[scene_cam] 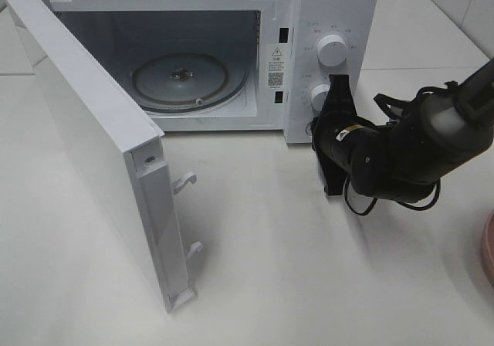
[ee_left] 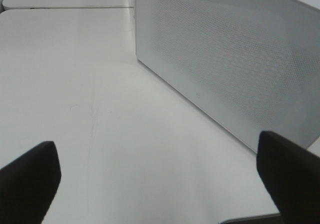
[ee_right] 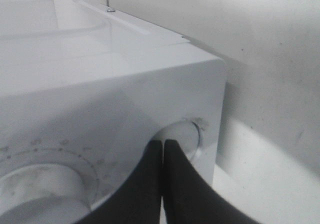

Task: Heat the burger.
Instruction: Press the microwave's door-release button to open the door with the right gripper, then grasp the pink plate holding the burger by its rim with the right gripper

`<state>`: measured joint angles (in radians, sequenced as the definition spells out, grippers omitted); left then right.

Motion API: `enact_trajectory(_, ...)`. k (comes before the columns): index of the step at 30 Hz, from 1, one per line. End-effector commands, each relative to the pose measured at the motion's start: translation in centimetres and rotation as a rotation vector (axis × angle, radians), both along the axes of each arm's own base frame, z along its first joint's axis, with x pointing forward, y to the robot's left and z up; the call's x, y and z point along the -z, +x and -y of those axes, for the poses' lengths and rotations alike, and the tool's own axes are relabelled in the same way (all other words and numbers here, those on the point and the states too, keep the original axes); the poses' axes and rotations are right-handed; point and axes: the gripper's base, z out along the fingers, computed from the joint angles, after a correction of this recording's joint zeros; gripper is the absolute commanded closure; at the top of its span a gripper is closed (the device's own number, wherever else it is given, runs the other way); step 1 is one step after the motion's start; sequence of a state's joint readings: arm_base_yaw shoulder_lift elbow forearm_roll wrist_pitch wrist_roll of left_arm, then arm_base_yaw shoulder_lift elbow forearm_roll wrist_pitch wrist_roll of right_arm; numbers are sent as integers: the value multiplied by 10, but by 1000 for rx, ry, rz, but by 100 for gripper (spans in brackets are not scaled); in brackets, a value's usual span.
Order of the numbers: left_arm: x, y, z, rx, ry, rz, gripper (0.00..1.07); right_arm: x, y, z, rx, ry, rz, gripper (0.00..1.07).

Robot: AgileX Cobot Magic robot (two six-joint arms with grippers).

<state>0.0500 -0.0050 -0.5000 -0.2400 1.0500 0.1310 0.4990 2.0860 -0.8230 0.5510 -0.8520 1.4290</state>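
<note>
item: burger. not visible in any view. the oven's tray carries nothing, and most of the plate lies past the frame edge, so the burger's exact place cannot be told.

probable site: round flat pink plate, only a sliver of rim showing at the far right edge of the white desk. judged to be where the burger sits.

right end effector: black, jaws pressed together, gripping nothing. tips are at the control panel of the white box-shaped microwave oven, just beside the lower white round dial. contact cannot be told.

left end effector: black fingers spread fully, gripping nothing, near the perforated outer face of the white hinged door, which stands swung wide.

round clear glass turntable: bare, inside the cavity.

key relation, high view: the plate rim lies at about 4 o'clock from the right end effector, and the cavity at about 10 o'clock. the right arm is judged nearer the plate, with the left beyond the door. a round burger should have no long axis to align.
</note>
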Motion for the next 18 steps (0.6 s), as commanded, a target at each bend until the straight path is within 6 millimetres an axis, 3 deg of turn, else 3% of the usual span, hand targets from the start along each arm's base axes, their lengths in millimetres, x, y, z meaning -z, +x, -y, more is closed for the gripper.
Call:
enact_trajectory(1, -1, 0, 0, -6, -3, 19, 7, -13, -8, 0, -60, 11, -1, 107)
enact_trajectory(4, -1, 0, 0, -6, -3, 19, 7, -12, -10, 1, -60, 11, -16, 107)
enact_trajectory(6, -1, 0, 0, -6, -3, 19, 7, -13, -24, 6, -79, -1, -62, 107)
enact_trajectory(9, -1, 0, 0, -6, -3, 19, 7, -14, -27, 7, -91, -9, -69, 107)
enact_trajectory(11, -1, 0, 0, -6, -3, 19, 7, -21, -42, 12, -140, -38, -87, 107)
enact_trajectory(18, -1, 0, 0, -6, -3, 19, 7, -29, -65, 18, -248, -123, -139, 107)
